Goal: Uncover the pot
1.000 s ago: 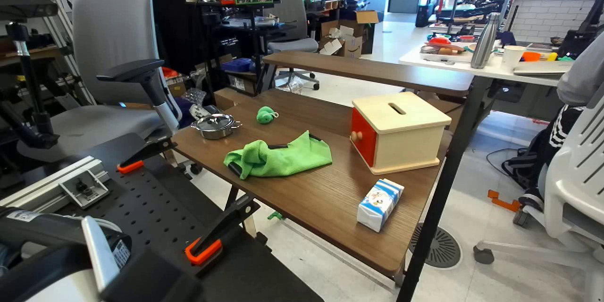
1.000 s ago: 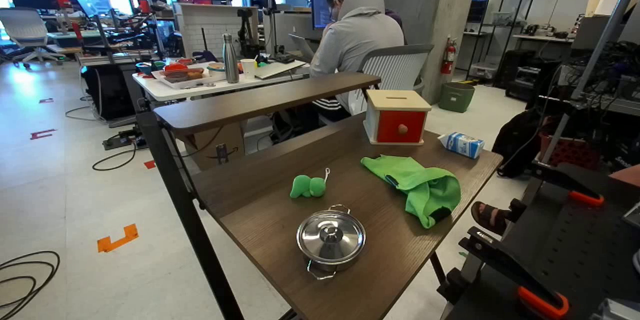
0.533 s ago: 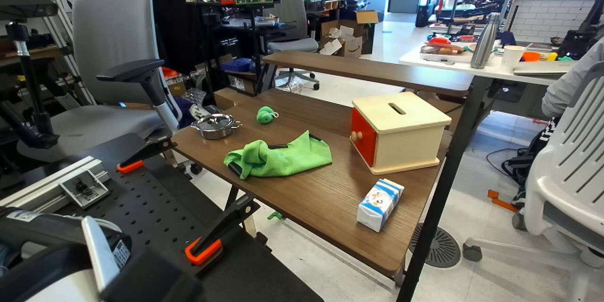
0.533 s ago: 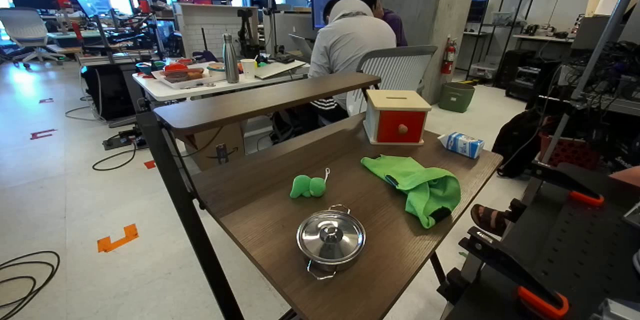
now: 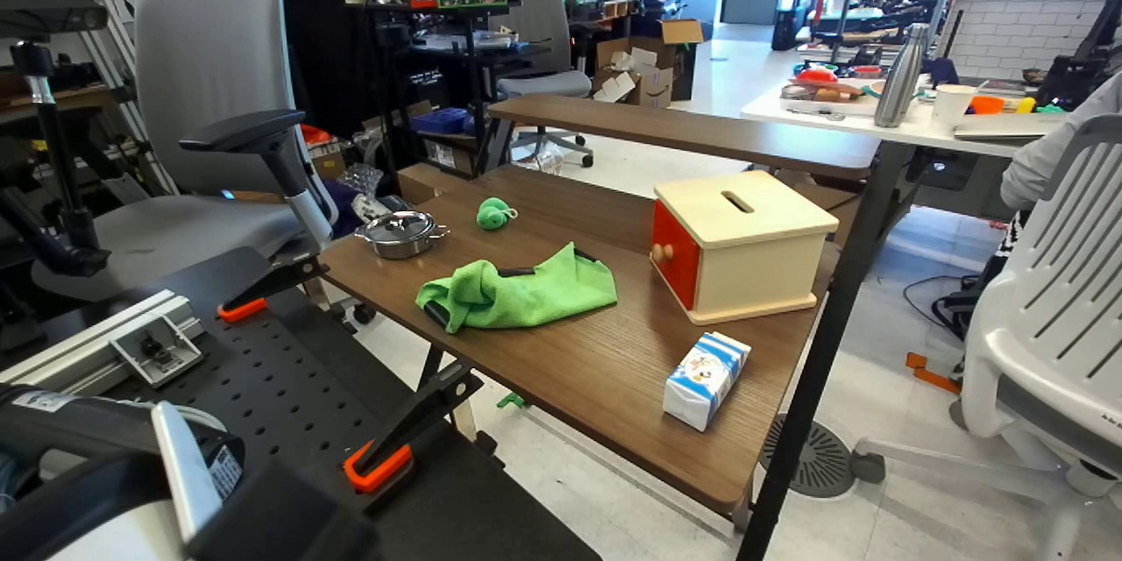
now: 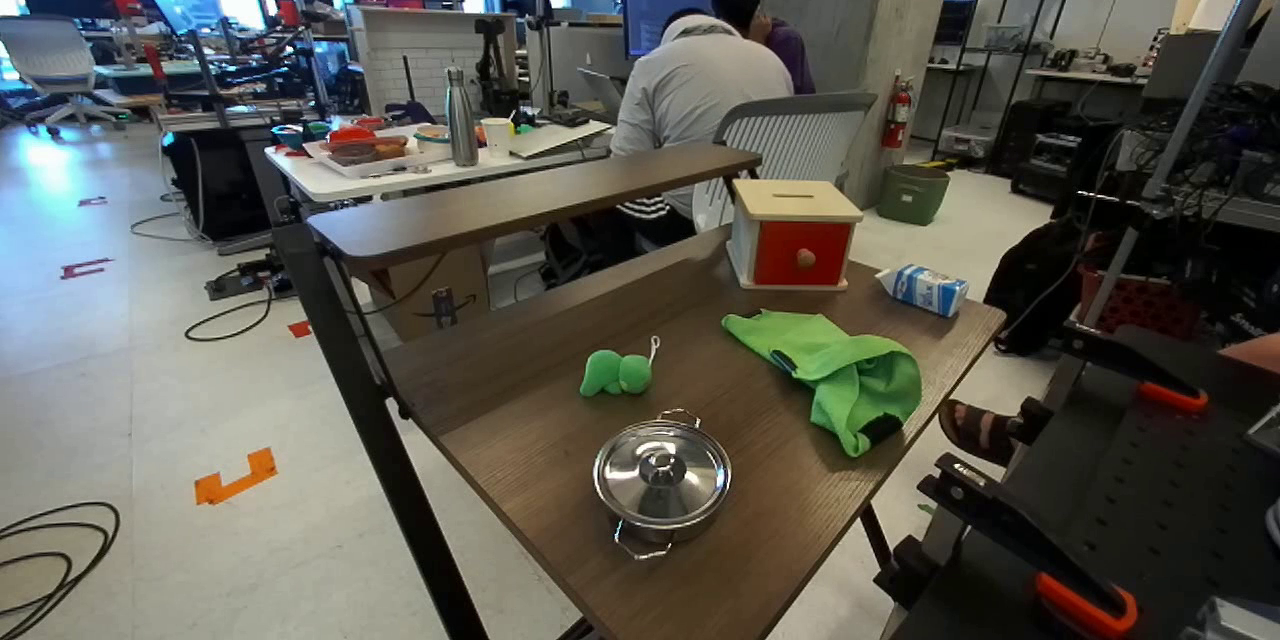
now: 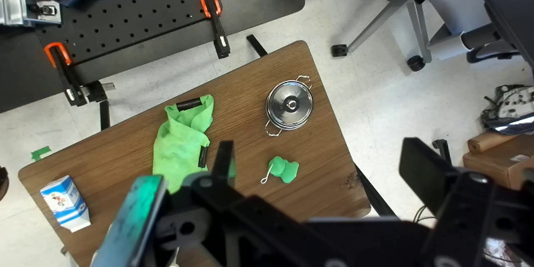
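Our pincer (image 7: 320, 160) hangs well above the bench (image 5: 596, 386), released, its two fingers (image 7: 421, 171) spread wide apart. Below it we have the pot (image 5: 404, 248), upright near a corner of the bench, and both exterior views show us its lid (image 6: 663, 470) in place. It stands close to the short edge there; the long edge that faces our black pegboard (image 5: 298, 403) lies a little farther off. A strip of floor (image 7: 167, 83) parts that pegboard from the bench, and two clamps (image 7: 219, 33) reach out into the gap. Along the opposite long side a raised shelf (image 6: 540, 195) bounds our room. Around the pot we see bare wood: the green toy (image 6: 603, 375) lies near it, toward the shelf, and the crumpled green cloth (image 6: 860, 370) lies farther along, close to the long edge by the pegboard. Toward the other end, well apart from the pot, we find the red-fronted wooden box (image 5: 754, 276) near the shelf's end, and the milk carton (image 5: 706, 379) lying on its side close to the short edge. In the wrist view we see the toy through the gap between the fingers and the pot past their tips, both well apart from them.
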You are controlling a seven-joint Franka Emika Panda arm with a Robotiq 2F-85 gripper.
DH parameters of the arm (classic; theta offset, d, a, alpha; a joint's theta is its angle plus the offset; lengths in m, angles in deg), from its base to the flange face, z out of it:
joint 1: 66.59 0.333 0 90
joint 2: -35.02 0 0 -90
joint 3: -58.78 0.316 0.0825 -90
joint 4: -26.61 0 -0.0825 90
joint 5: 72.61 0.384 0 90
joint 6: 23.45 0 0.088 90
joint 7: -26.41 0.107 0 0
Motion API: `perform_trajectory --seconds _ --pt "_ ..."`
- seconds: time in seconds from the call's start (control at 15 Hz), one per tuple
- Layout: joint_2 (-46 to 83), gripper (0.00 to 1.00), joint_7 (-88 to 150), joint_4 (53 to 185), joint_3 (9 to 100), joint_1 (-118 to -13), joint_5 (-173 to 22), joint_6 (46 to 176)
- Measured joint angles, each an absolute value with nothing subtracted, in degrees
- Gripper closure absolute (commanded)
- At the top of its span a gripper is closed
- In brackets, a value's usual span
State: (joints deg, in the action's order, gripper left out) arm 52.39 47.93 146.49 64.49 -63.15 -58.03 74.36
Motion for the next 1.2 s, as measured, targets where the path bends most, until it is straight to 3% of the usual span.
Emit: perform_trajectory --seconds 0.6,1.2 --pt "51.61 0.0 46.42 149.92 66.05 -62.38 -57.67 76.53" --pt "46.5 0.0 46.37 157.68 69.86 -59.52 -57.69 91.62"
